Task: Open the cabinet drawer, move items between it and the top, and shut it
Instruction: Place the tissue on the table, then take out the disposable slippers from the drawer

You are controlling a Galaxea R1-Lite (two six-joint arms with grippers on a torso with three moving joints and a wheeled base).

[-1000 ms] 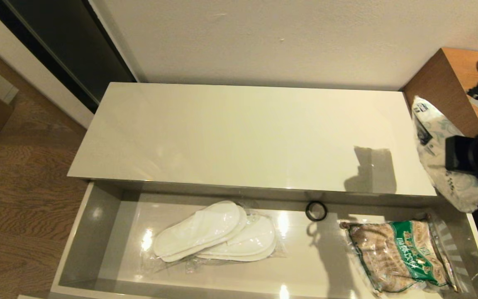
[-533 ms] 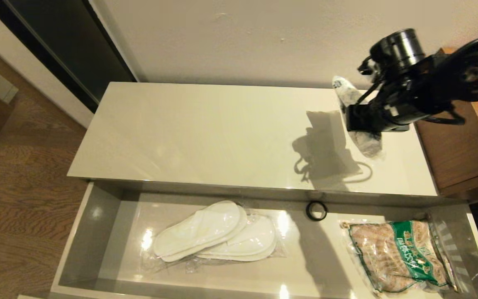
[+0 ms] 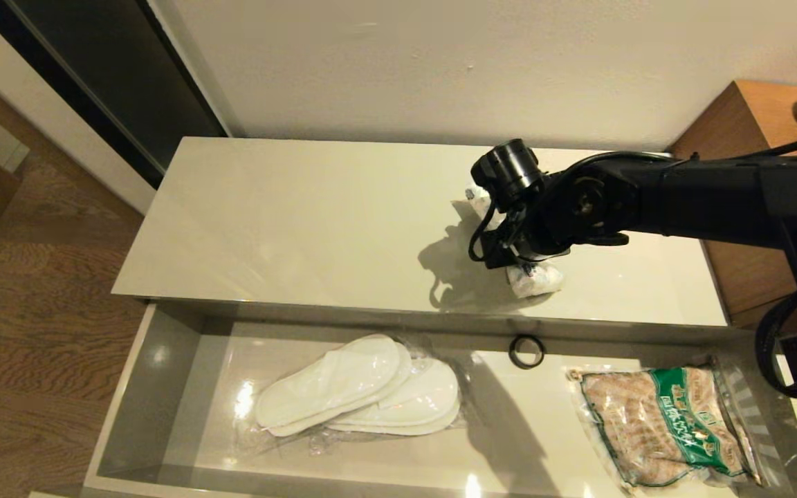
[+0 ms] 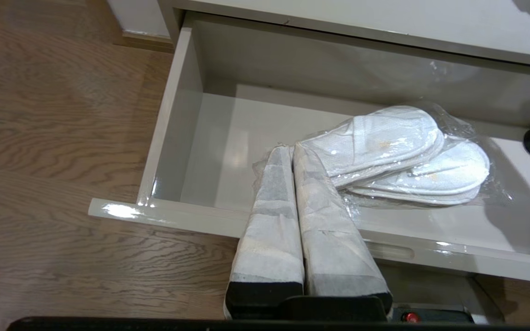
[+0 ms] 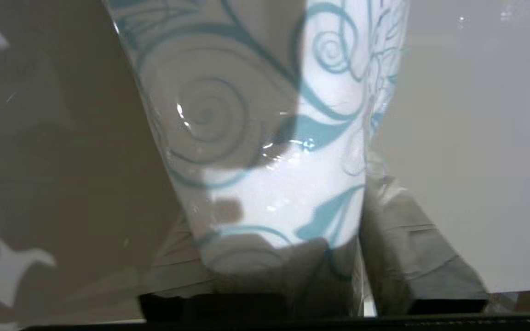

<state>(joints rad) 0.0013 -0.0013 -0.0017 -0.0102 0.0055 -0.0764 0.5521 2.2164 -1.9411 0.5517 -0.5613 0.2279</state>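
The cabinet drawer [image 3: 163, 360] stands pulled out below the top [image 3: 336, 221]. On the top's right half rests the white tissue pack [image 3: 535, 279] with its leaf print. My right gripper [image 3: 509, 266] reaches down over it. Up close, the pack [image 5: 283, 138] sits between the fingers [image 5: 412, 239] of that gripper [image 5: 276, 202], whose jaws are open, with a slim gap on one side. The wrapped white slippers [image 3: 364, 387] lie in the drawer's middle. My left gripper [image 4: 292, 147] is shut and empty, held in front of the drawer's front edge [image 4: 173, 216] with its tips toward the slippers [image 4: 398, 142].
A green-labelled bag of brown snacks [image 3: 668, 425] fills the drawer's right end. A small black ring [image 3: 526, 351] lies by the drawer's back wall. The taller brown wooden cabinet [image 3: 758, 117] adjoins the top on the right. Wood floor [image 3: 39, 290] lies to the left.
My right arm swung from the far right to over the top, carrying the tissue pack leftward and down onto the panel. Its jaws have widened round the pack.
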